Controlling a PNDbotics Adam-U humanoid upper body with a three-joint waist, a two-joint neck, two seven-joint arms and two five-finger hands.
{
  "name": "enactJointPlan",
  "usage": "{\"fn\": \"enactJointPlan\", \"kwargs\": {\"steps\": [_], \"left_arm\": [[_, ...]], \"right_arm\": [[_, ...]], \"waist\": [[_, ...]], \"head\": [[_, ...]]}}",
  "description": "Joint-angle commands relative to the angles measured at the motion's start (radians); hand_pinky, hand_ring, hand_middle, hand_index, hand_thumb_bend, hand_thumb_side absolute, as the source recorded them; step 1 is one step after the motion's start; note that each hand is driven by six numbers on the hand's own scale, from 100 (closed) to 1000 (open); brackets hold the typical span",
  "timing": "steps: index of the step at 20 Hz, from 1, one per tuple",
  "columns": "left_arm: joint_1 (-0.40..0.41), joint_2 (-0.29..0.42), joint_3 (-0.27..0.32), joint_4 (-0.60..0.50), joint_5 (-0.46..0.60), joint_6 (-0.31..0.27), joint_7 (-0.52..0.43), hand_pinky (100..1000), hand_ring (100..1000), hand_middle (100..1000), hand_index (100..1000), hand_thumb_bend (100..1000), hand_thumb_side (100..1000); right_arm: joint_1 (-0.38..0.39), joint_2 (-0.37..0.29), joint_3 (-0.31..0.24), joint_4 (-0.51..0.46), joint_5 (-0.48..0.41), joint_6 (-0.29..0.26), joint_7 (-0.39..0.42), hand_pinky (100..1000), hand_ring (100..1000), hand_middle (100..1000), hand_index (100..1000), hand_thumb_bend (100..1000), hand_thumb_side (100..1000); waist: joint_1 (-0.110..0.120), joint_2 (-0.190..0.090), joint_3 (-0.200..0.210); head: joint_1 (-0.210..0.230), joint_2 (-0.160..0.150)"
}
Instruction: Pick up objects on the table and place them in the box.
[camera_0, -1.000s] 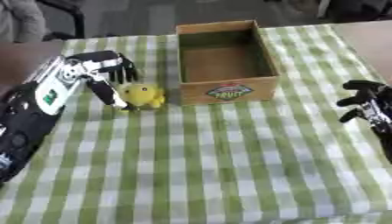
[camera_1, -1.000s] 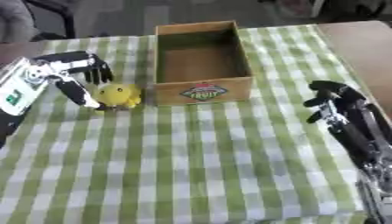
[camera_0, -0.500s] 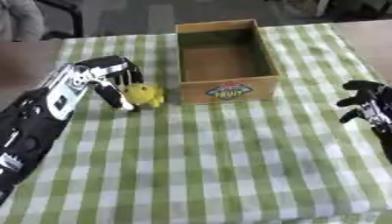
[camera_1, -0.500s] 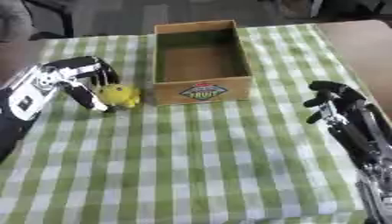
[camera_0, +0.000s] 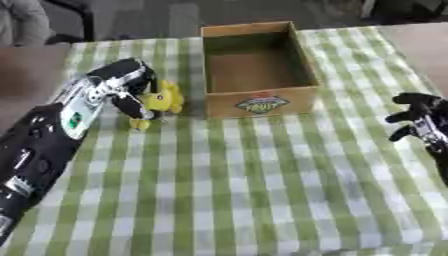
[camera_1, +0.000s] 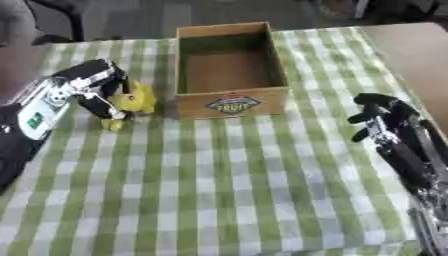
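A small yellow toy stands on the green checked tablecloth just left of the open cardboard box, which has a fruit label on its front wall. My left hand is at the toy's left side, fingers curled around it. My right hand hovers near the table's right edge, fingers relaxed and holding nothing. The box's brown floor shows nothing lying on it.
The green and white checked table stretches from the box to the near edge. A bare brown tabletop lies at the far right. Dark chairs and floor show beyond the table's far edge.
My left hand has moved right toward the toy and closed around its left side. The right hand has stayed in place.
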Motion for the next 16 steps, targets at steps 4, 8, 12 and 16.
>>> {"fn": "enactJointPlan", "kwargs": {"steps": [4,8,12,16], "left_arm": [[-0.037,0.039,0.033,-0.09,0.029,0.017,0.05,430,257,171,348,429,100],[-0.078,0.038,0.049,-0.148,0.051,0.039,0.062,430,257,168,349,428,100],[-0.114,-0.017,0.066,-0.143,0.034,0.062,0.103,426,255,166,349,421,100],[-0.148,-0.078,0.074,-0.098,-0.027,0.066,0.15,430,261,172,355,436,100]], "right_arm": [[-0.01,-0.01,-0.005,-0.012,-0.003,-0.002,0.003,466,646,747,789,100,609],[-0.008,-0.013,-0.002,-0.011,-0.004,-0.002,0.005,466,646,747,789,100,610],[-0.01,-0.011,0.003,-0.01,-0.006,-0.002,0.012,466,646,747,789,100,613],[-0.012,-0.011,0.01,-0.009,-0.008,-0.001,0.019,466,645,746,789,100,616]], "waist": [[-0.001,-0.016,0.0],[0.002,-0.021,-0.002],[0.005,-0.024,-0.017],[0.01,-0.023,-0.045]], "head": [[-0.002,-0.005],[0.002,-0.003],[0.012,-0.007],[0.031,-0.013]]}}
